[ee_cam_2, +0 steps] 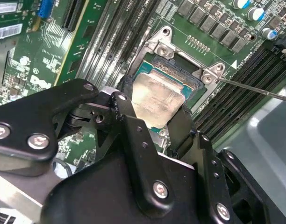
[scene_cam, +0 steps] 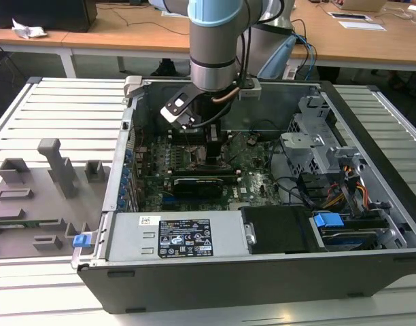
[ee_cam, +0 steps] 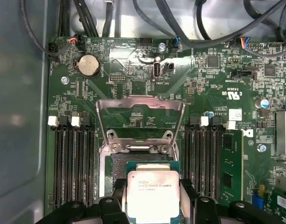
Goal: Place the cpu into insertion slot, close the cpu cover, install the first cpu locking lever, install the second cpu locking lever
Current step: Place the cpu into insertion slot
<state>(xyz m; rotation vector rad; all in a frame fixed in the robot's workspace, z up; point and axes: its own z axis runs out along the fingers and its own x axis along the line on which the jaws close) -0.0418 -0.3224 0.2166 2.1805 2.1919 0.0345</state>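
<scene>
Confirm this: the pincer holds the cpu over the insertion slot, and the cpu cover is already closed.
Not closed. The first wrist view shows the cpu cover swung open, away from the insertion slot; the pincer does hold the cpu over that slot.

the cpu point(ee_cam: 151, 196), in the gripper point(ee_cam: 152, 186), hangs over the insertion slot point(ee_cam: 117, 168) — cpu cover point(ee_cam: 139, 103) open beside it

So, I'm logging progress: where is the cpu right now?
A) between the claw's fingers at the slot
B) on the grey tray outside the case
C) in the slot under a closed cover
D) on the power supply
A: the claw grips the cpu at the slot, and the cover stands open.
</scene>
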